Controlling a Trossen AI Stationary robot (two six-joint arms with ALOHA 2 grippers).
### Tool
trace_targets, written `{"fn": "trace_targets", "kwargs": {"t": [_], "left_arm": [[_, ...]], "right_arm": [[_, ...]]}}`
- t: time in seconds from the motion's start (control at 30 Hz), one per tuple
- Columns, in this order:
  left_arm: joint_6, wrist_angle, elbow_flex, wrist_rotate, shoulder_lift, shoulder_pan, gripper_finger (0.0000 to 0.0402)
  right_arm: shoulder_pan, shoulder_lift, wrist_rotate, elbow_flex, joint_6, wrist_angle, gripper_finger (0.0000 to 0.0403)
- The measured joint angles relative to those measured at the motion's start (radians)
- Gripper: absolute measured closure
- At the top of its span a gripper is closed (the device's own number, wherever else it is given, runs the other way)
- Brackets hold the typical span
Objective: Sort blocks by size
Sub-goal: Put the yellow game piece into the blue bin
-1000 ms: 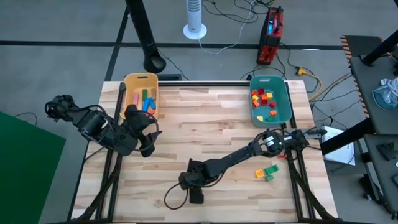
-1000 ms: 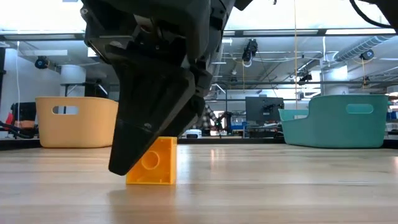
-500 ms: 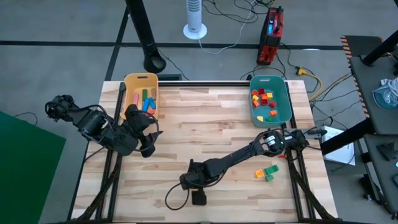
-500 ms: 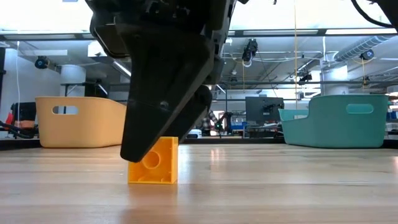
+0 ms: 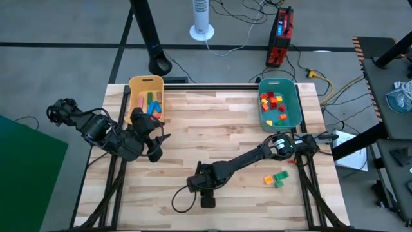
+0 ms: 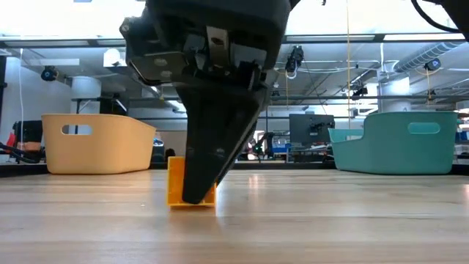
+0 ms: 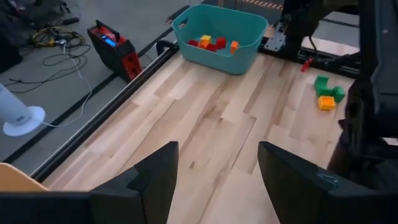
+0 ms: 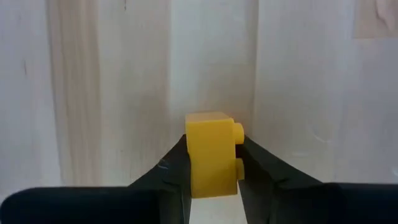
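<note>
From above, my right arm [image 5: 239, 165] hides the yellow block [image 8: 211, 154]. At desk level my fingers [image 6: 209, 158] cover most of it.

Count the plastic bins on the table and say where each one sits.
2. The yellow bin sits at the table's far left edge by the left gripper; the teal bin sits at the far right. None seems hidden.

Overhead, level low and wrist views share the table [image 5: 212, 122].
</note>
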Motion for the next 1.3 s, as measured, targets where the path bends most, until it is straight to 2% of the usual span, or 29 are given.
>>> {"fn": "trace_targets", "kwargs": {"t": [0.2, 0.4, 0.57, 0.8, 0.9, 0.97, 1.17, 1.3], "left_arm": [[-0.004, 0.028, 0.000, 0.005, 0.000, 0.001, 0.0194], [-0.009, 0.048, 0.000, 0.006, 0.000, 0.002, 0.0194], [-0.039, 0.053, 0.000, 0.006, 0.000, 0.002, 0.0194], [-0.050, 0.067, 0.000, -0.012, 0.003, 0.005, 0.0194], [-0.050, 0.094, 0.000, -0.012, 0.003, 0.007, 0.0194], [-0.050, 0.112, 0.000, -0.013, 0.003, 0.008, 0.0194], [-0.050, 0.148, 0.000, -0.020, 0.003, 0.009, 0.0194], [-0.053, 0.155, 0.000, -0.041, 0.003, 0.015, 0.0194]], "right_arm": [[-0.016, -0.015, -0.006, -0.001, -0.064, -0.025, 0.0318], [-0.085, -0.079, 0.021, -0.001, -0.146, -0.080, 0.0318], [-0.173, -0.177, 0.218, -0.001, -0.159, -0.219, 0.0318], [-0.349, -0.360, 0.527, -0.021, -0.030, -0.473, 0.0318], [-0.449, -0.457, 0.612, -0.084, 0.021, -0.563, 0.0318], [-0.530, -0.528, 0.631, -0.151, 0.043, -0.571, 0.0318], [-0.795, -0.701, 0.616, -0.406, 0.111, -0.546, 0.0318], [-0.929, -0.790, 0.549, -0.558, 0.114, -0.438, 0.0301]]}}
